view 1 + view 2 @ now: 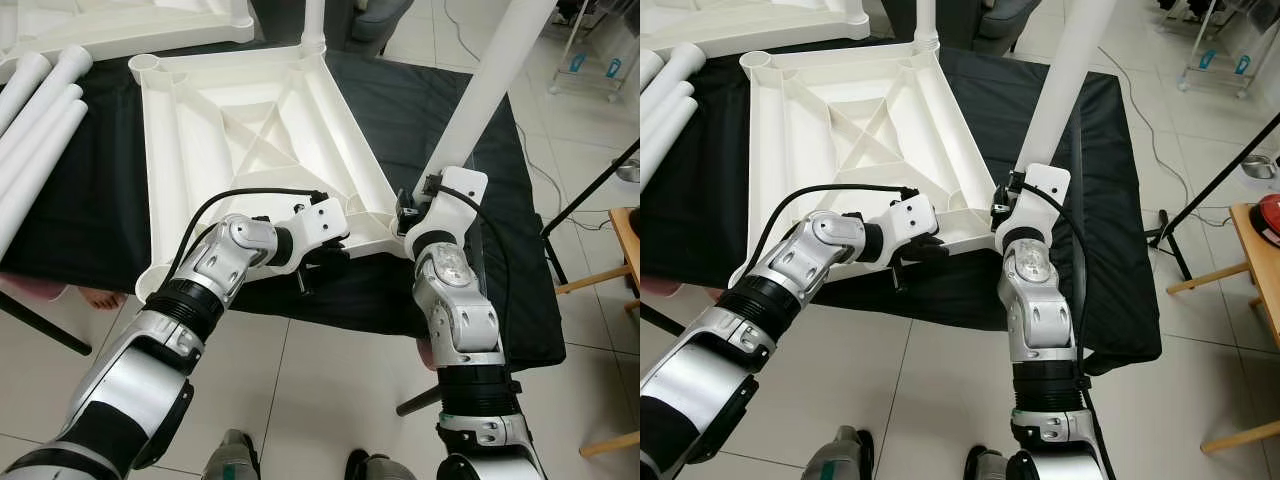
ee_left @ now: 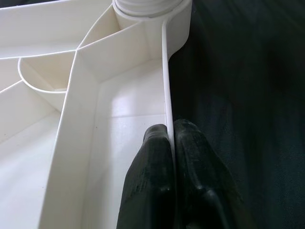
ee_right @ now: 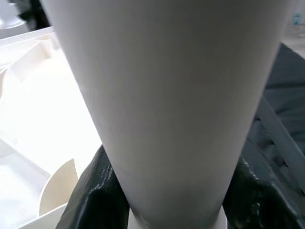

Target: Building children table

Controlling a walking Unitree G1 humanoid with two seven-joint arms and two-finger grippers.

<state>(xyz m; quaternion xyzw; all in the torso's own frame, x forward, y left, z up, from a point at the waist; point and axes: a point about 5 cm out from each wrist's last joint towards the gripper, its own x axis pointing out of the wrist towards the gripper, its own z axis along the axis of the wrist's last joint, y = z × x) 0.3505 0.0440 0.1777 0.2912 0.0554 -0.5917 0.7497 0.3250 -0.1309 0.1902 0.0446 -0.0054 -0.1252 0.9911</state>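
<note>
A white plastic tabletop [image 1: 250,140] lies upside down on a black cloth. My left gripper [image 2: 170,136] is shut on the thin rim of its near edge, one finger on each side of the wall. A white table leg [image 1: 490,85] stands tilted in the near right corner socket [image 2: 145,7]. My right gripper [image 1: 415,215] is shut around the base of that leg, its black fingers [image 3: 97,191] on either side. Another leg [image 1: 314,22] stands in the far corner.
Several loose white legs [image 1: 35,120] lie on the cloth at the left. A second white tabletop [image 1: 120,25] sits at the back left. A wooden stool [image 1: 620,250] and a black stand leg [image 1: 590,190] are on the tiled floor to the right.
</note>
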